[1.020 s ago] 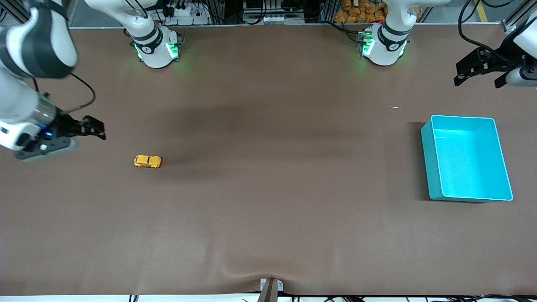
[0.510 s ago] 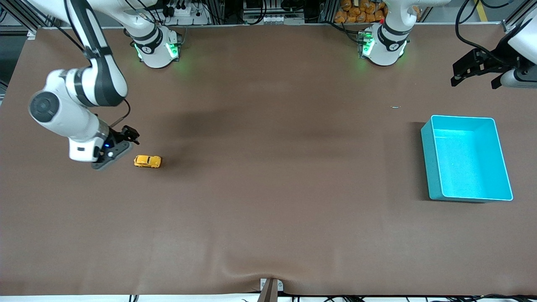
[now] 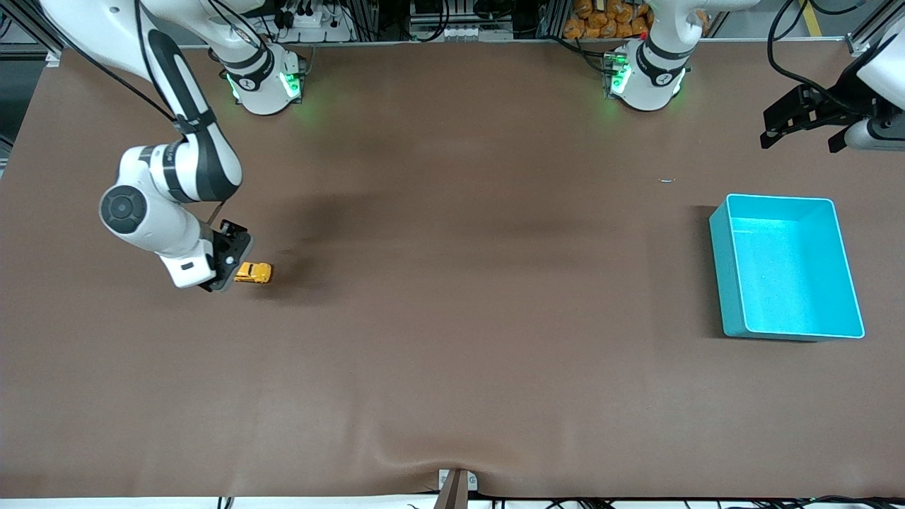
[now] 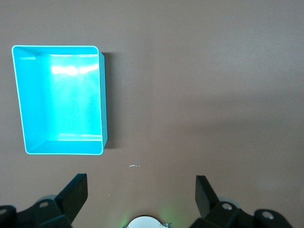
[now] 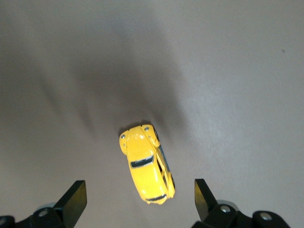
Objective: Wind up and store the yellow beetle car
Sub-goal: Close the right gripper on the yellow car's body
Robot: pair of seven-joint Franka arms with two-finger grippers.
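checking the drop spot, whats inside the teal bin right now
Nothing shows inside the teal bin: its floor is bare in the front view and left wrist view. The yellow beetle car sits on the table under the open right gripper.

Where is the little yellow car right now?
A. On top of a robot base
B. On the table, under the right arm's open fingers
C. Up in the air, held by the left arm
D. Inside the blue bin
B: the car sits on the table below the right gripper, whose fingers are open either side; the bin holds nothing.
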